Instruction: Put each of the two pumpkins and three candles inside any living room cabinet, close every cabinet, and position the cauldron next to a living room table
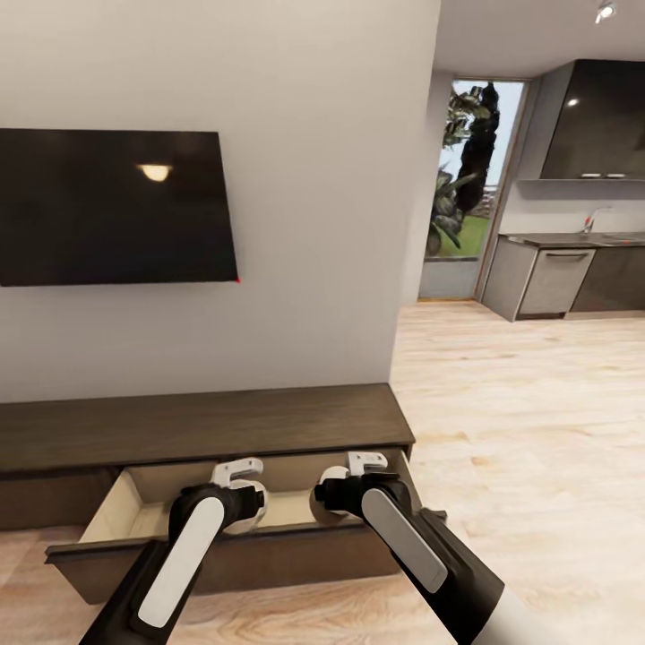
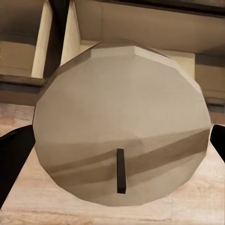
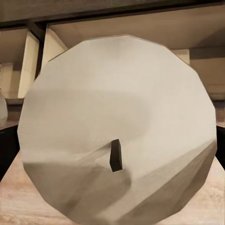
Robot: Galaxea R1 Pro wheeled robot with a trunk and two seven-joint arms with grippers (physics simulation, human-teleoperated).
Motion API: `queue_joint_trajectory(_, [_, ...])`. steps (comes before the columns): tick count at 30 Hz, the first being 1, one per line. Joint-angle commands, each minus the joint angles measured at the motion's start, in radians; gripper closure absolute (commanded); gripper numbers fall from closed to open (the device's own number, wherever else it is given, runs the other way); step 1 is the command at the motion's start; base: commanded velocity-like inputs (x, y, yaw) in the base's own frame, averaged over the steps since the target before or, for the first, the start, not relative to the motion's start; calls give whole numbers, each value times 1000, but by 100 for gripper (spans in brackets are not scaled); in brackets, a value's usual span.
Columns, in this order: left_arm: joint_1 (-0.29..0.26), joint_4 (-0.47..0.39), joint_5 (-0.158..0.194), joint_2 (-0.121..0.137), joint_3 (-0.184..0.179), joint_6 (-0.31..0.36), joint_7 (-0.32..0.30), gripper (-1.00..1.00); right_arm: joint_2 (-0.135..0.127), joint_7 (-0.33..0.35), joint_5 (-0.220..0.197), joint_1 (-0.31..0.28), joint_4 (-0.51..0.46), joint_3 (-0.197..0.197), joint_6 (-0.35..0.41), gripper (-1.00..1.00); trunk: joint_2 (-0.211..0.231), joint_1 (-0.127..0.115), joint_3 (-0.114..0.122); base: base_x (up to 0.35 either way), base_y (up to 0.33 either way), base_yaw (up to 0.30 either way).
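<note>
Each gripper's candle (image 2: 122,126) (image 3: 117,126) — wick end-on, facing camera.

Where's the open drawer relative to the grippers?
In the head view, the open drawer sits under the cabinet, directly beneath both grippers, each holding a candle over it.

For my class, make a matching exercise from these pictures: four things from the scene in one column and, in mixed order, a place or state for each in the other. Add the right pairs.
Things
1. television
2. cabinet drawer
3. candle in the left gripper
4. kitchen counter

Places or states
A. pulled open, pale inside
B. far off, past the wall's corner
C. mounted on the wall, screen dark
D. held above the open drawer, wick showing

Pairs: 1-C, 2-A, 3-D, 4-B
</note>
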Motion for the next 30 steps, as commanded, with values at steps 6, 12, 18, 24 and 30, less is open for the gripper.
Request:
queue_joint_trajectory(6, [-1, -1, 9, 0, -1, 2, 10, 100, 0, -10, -9, -1, -6, 2, 1, 100, -1, 0, -1, 65, 109, 0])
queue_joint_trajectory(12, [-1, 1, 9, 0, -1, 2, 9, 100, 1, -6, -10, -1, -7, 2, 1, 100, -1, 0, -1, 69, 61, 0])
queue_joint_trajectory(18, [-1, 2, 8, 0, -1, 2, 7, 100, 3, -5, -10, -1, -4, 2, 1, 100, -1, 0, -1, 199, 4, 0])
queue_joint_trajectory(24, [-1, 2, 8, 1, -1, 2, 7, 100, 3, -5, -10, -1, -2, 2, 1, 100, -1, 0, -1, 64, 0, 19])
queue_joint_trajectory(30, [-1, 2, 9, 0, -1, 2, 7, 100, 3, -5, -10, -1, 0, 2, 1, 100, -1, 0, -1, 118, 0, 29])
